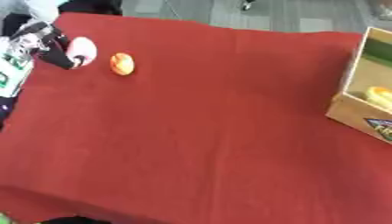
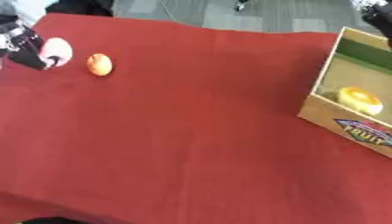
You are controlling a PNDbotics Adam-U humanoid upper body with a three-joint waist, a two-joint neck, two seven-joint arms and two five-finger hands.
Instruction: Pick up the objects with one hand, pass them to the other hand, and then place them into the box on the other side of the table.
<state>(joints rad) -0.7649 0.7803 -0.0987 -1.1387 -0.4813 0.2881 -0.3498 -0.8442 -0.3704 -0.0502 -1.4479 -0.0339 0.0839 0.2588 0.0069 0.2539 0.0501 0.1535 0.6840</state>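
Box (image 2: 348, 120) sits at the table's (image 1: 191, 131) right edge, open, with 1 yellow round item (image 2: 360, 99) inside. Orange fruit (image 1: 122, 64) lies far left on the red cloth. Just beside it, left hand (image 1: 54, 48) curls round a pale pink object (image 1: 82, 50).

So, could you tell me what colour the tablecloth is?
The tablecloth is red, seen best in the right eye view.
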